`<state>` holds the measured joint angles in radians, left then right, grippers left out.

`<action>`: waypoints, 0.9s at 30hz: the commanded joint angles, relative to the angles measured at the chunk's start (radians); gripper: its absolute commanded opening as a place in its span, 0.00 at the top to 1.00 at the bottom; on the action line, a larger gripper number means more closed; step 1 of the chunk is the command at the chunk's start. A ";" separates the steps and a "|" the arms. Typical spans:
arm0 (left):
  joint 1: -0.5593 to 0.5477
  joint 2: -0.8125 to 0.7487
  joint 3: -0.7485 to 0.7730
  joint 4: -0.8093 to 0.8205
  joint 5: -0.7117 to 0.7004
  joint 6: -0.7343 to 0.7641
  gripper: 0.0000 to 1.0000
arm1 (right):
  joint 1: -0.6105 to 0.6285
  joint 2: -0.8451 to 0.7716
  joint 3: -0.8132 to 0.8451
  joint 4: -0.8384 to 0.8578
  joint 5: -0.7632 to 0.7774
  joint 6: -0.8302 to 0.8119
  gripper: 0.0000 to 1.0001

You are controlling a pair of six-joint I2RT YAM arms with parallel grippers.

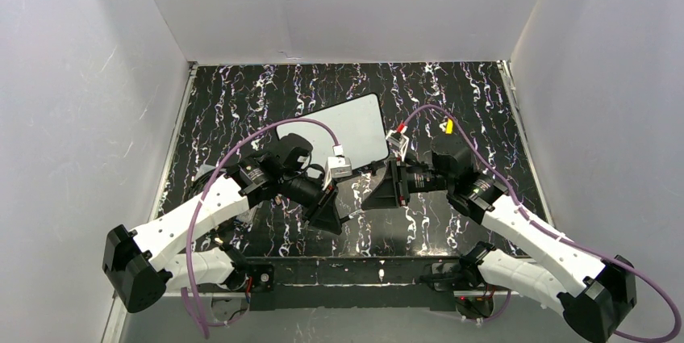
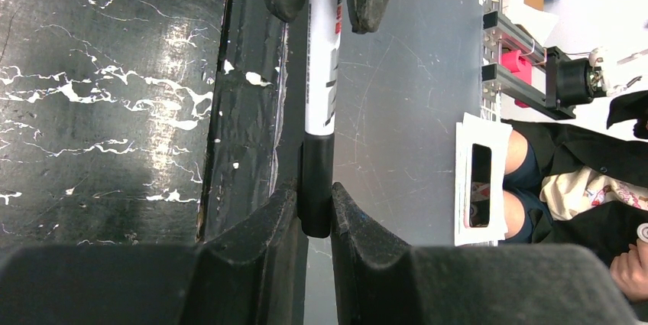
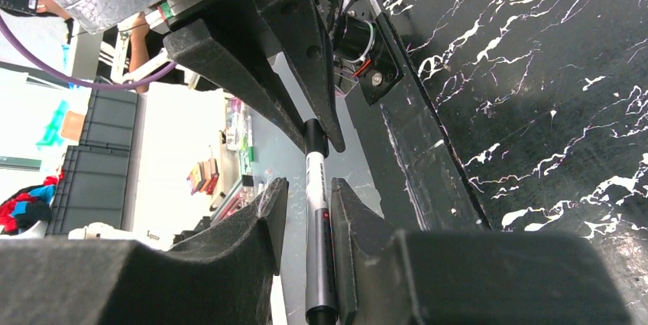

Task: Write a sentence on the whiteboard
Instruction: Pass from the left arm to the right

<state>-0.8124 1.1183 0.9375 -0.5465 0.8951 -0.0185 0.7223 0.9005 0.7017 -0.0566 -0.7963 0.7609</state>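
The whiteboard (image 1: 347, 127) lies flat at mid-table, beyond both grippers, and is blank. A white marker pen (image 2: 321, 73) with a black cap (image 2: 315, 187) is held level between the two grippers, above the table's near part. My left gripper (image 2: 313, 195) is shut on the cap. My right gripper (image 3: 306, 191) faces it, with its jaws around the pen's barrel (image 3: 317, 210). The barrel rests against one finger and a small gap shows at the other. In the top view the left gripper (image 1: 327, 207) and the right gripper (image 1: 385, 190) meet tip to tip.
A small yellow object (image 1: 448, 126) lies on the dark marbled table (image 1: 242, 93) to the right of the board. White walls enclose three sides. The table's near edge rail (image 3: 428, 157) runs just below the grippers.
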 commanded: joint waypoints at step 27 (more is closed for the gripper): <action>0.108 -0.247 -0.196 0.677 -0.054 -0.551 0.23 | 0.044 -0.032 -0.026 0.390 0.172 0.077 0.99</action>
<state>-0.7109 0.9131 0.7704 -0.1555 0.8368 -0.3519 0.7612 0.8883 0.6895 0.0982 -0.6746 0.7837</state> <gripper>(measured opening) 0.792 0.197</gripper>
